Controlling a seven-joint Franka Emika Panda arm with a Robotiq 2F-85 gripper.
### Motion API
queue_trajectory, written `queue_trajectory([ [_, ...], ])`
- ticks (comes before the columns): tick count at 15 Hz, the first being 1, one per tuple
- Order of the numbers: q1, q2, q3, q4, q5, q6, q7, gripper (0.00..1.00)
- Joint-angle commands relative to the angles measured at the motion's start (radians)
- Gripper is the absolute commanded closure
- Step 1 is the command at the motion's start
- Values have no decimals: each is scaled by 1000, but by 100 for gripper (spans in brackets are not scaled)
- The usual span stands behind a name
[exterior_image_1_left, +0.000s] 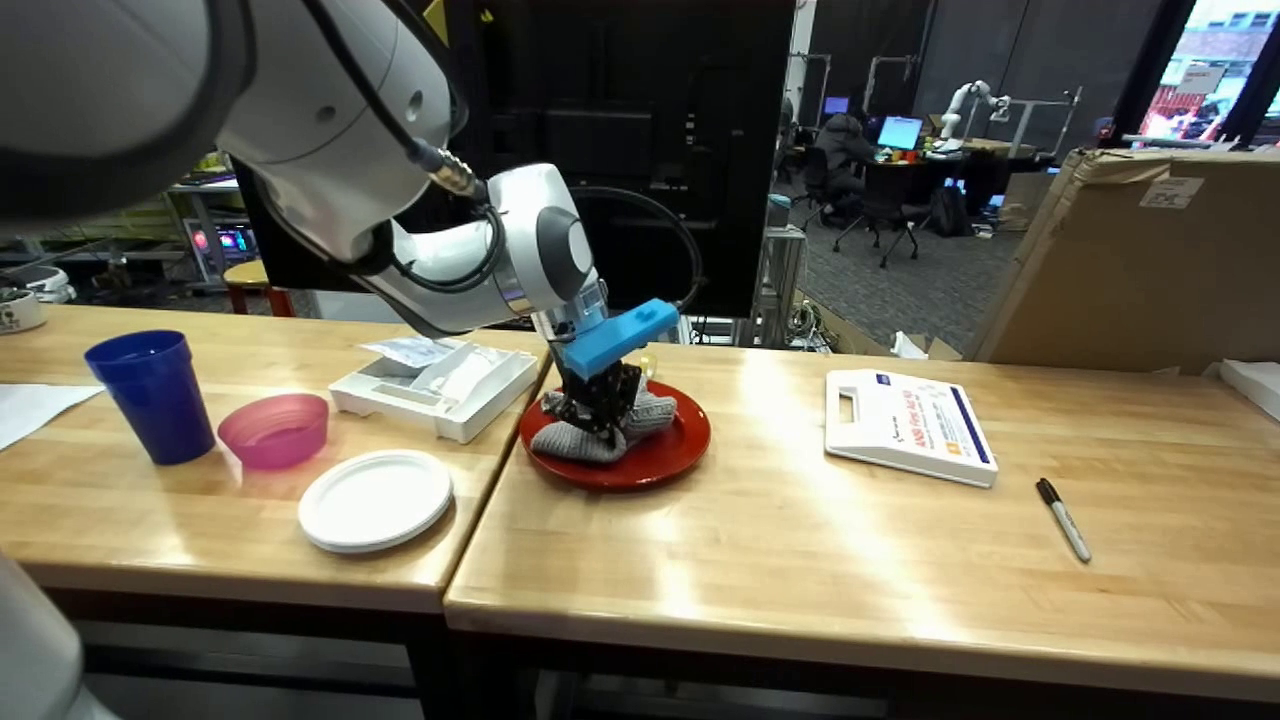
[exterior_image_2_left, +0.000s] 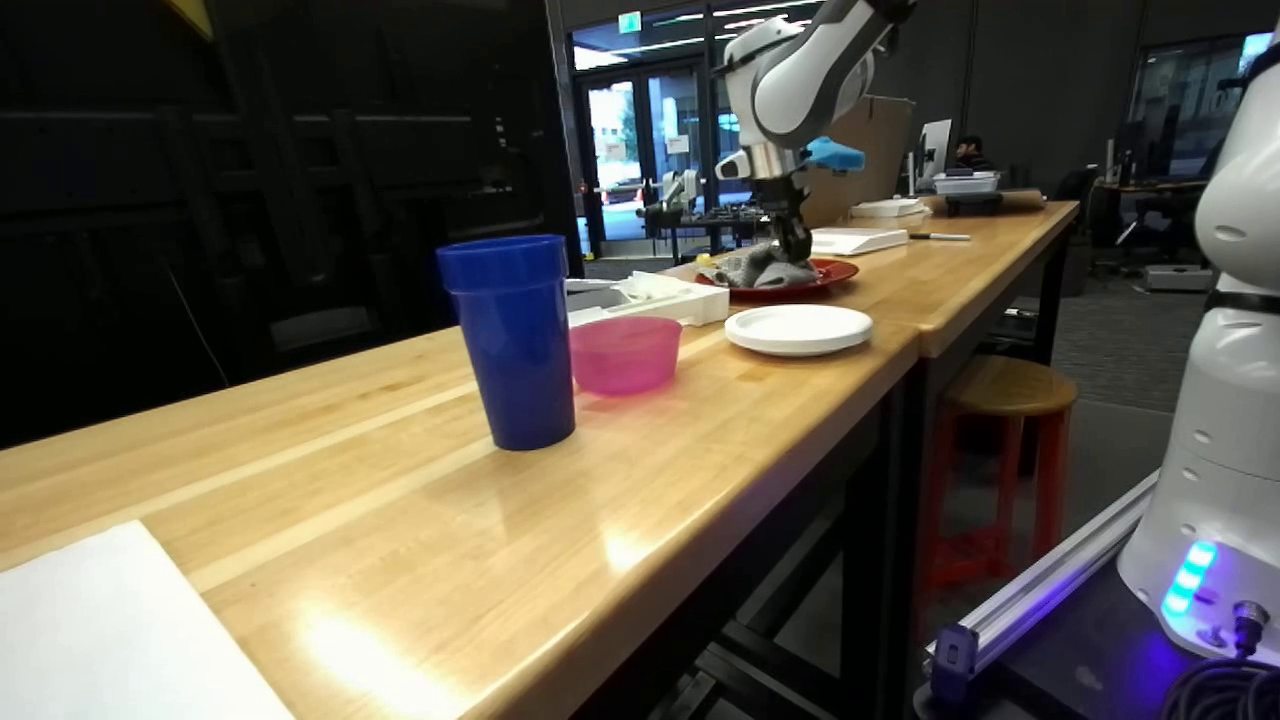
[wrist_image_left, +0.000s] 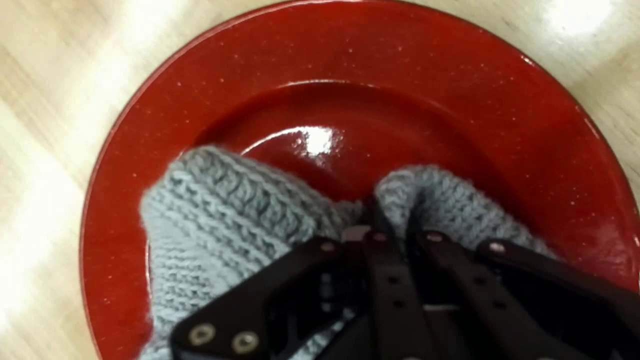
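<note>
A grey knitted cloth (wrist_image_left: 200, 240) lies bunched on a red plate (wrist_image_left: 340, 45). My gripper (wrist_image_left: 397, 225) points down into it, and a fold of the knit is pinched between the fingers. In both exterior views the black gripper (exterior_image_1_left: 608, 425) reaches down to the cloth (exterior_image_1_left: 572, 443), which rests on the plate (exterior_image_1_left: 685, 450). From the side, the gripper (exterior_image_2_left: 795, 245) stands nearly upright over the plate (exterior_image_2_left: 838, 270). The lower ends of the fingers are sunk in the fabric and partly hidden.
Left of the red plate are a white open case (exterior_image_1_left: 465, 420), stacked white plates (exterior_image_1_left: 375, 500), a pink bowl (exterior_image_1_left: 275, 435) and a blue cup (exterior_image_1_left: 160, 400). To its right lie a white first-aid case (exterior_image_1_left: 905, 425) and a marker (exterior_image_1_left: 1063, 518). A cardboard box (exterior_image_1_left: 1130, 270) stands behind.
</note>
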Motion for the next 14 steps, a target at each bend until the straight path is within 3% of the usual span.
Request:
queue_trajectory([
  [1, -4, 29, -12, 33, -47, 4, -184, 98],
  [7, -28, 32, -34, 42, -187, 54, -454, 98],
  [14, -61, 31, -70, 36, -175, 171, -709, 98],
])
